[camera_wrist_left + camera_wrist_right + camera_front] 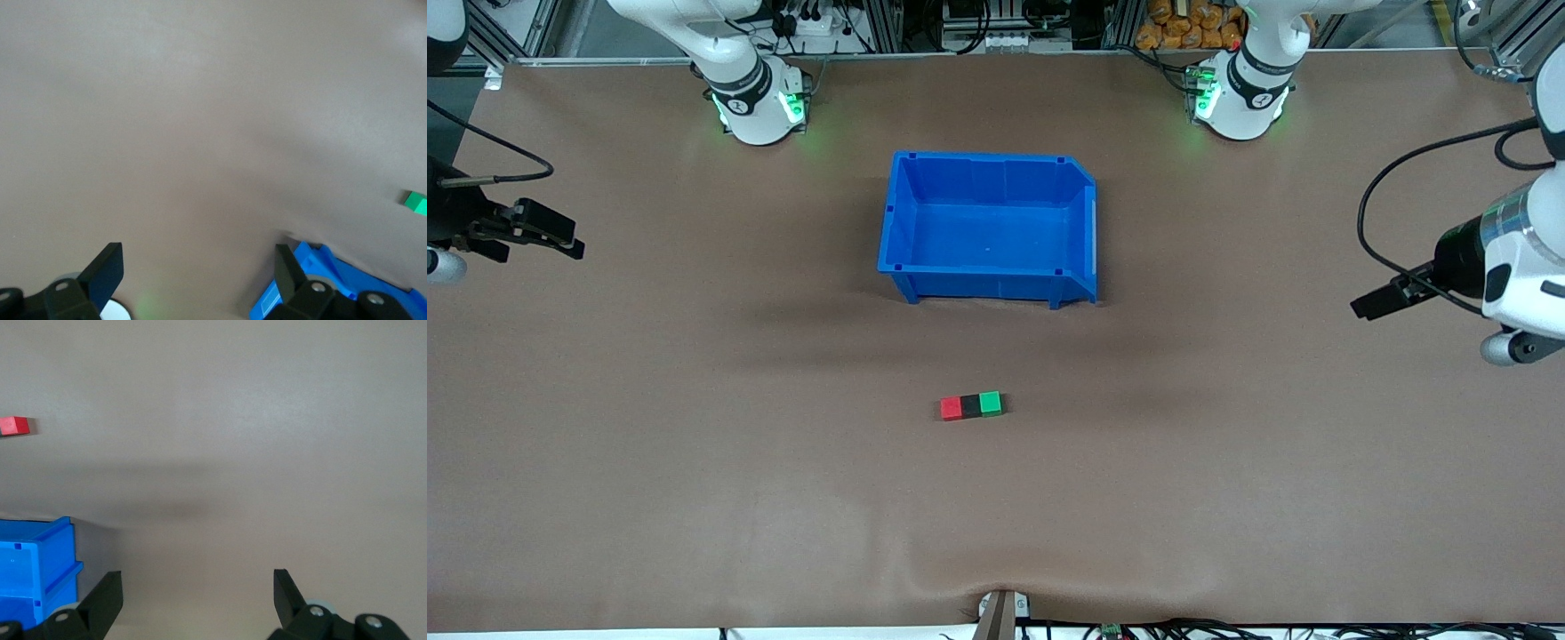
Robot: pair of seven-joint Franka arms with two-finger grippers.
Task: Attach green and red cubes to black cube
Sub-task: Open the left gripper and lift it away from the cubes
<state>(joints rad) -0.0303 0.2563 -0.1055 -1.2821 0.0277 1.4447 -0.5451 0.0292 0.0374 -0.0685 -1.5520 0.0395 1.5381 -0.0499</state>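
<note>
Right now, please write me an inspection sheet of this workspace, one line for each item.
Surface: brown table cover, smooth at the edge nearest the front camera.
Job's things: red cube, black cube and green cube touch in one row, black in the middle.
Clutter: empty blue bin, farther from the front camera than the row.
Grippers: left pincer and right pincer open, empty, the left moving and the right waiting, each over its own end of the table.
Cables: black cables hang by the left arm.
Surroundings: nothing seen worth noting.

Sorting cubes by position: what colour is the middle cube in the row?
Black, the black cube between red and green; clearest in the front view.
</note>
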